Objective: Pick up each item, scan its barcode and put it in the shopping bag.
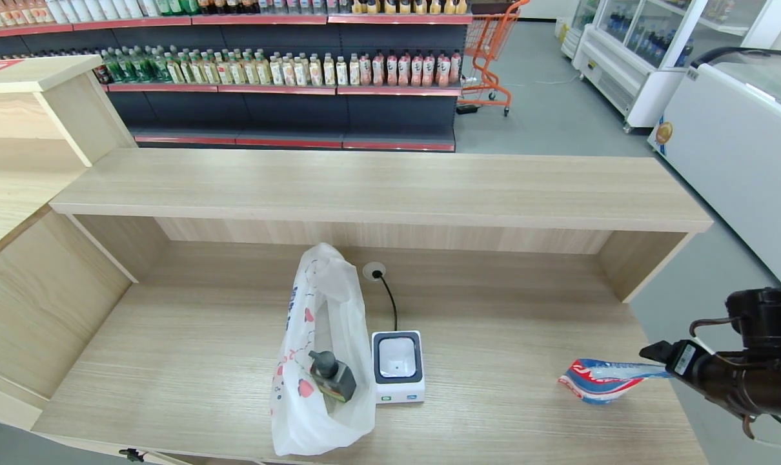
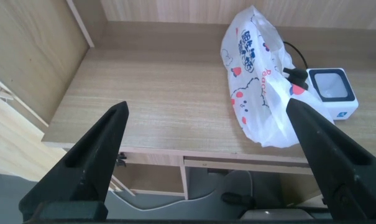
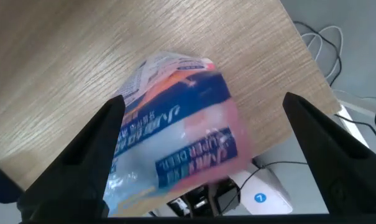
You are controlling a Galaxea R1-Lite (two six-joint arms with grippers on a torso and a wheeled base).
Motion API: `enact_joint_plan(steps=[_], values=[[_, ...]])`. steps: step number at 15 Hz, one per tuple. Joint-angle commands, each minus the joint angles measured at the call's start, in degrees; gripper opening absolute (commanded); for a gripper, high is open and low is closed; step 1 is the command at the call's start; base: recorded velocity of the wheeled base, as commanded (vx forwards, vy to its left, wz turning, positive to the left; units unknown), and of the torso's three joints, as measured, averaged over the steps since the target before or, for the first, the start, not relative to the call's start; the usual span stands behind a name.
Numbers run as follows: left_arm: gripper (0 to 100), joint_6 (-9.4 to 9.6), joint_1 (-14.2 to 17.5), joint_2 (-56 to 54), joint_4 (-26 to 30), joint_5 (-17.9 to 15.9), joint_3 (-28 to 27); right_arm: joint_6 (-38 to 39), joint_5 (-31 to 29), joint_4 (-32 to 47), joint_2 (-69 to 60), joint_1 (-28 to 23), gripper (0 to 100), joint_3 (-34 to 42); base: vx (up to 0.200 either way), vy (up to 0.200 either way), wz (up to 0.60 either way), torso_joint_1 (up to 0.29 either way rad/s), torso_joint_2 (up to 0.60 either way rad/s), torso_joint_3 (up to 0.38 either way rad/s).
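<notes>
A blue, red and white pouch [image 1: 598,381] lies near the right edge of the wooden counter [image 1: 494,336]. My right gripper [image 1: 663,357] is at its right end, open, and the pouch [image 3: 175,137] sits between and beneath the spread fingers [image 3: 82,162]. The white shopping bag [image 1: 323,361] with red hearts lies at the counter's middle, with a dark bottle [image 1: 332,376] in its mouth. A white barcode scanner [image 1: 398,366] stands just right of the bag. My left gripper [image 2: 206,106] hangs open and holding nothing off the counter's front left, facing the bag [image 2: 256,81] and scanner [image 2: 332,90].
A black cable [image 1: 389,297] runs from the scanner to a hole at the back. A raised wooden ledge [image 1: 377,187] walls the back, and a side panel closes the left. The counter drops off close beyond the pouch.
</notes>
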Motion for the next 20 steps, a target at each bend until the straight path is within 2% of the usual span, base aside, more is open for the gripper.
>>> enact_joint_plan(steps=[1,9,10,15,18,20], values=[[100,0.02,-0.02,0.09,-0.01,0.0,0.0,-0.11,-0.14,-4.24,10.92,1.56,100,-1.97,0.0,0.0,0.0,0.0,0.0,0.0],[100,-0.07,-0.02,0.0,-0.01,0.0,0.0,-0.37,-0.23,-7.5,19.62,6.04,100,-8.3,0.0,0.0,0.0,0.0,0.0,0.0],[100,0.02,-0.02,0.0,-0.01,0.0,0.0,-0.46,-0.23,-7.5,20.15,6.22,0,-9.0,0.0,0.0,0.0,0.0,0.0,0.0],[100,0.02,-0.02,0.0,-0.01,0.0,0.0,-8.28,-0.41,-7.5,20.94,6.48,0,-8.92,0.0,0.0,0.0,0.0,0.0,0.0],[100,0.02,0.07,0.0,-0.01,0.0,0.0,-13.11,-4.71,-7.85,21.29,8.33,0,-7.95,0.0,0.0,0.0,0.0,0.0,0.0],[100,0.02,-0.02,0.0,-0.01,0.0,0.0,-13.38,-2.34,-13.91,17.95,10.18,0,-5.75,0.0,0.0,0.0,0.0,0.0,0.0]])
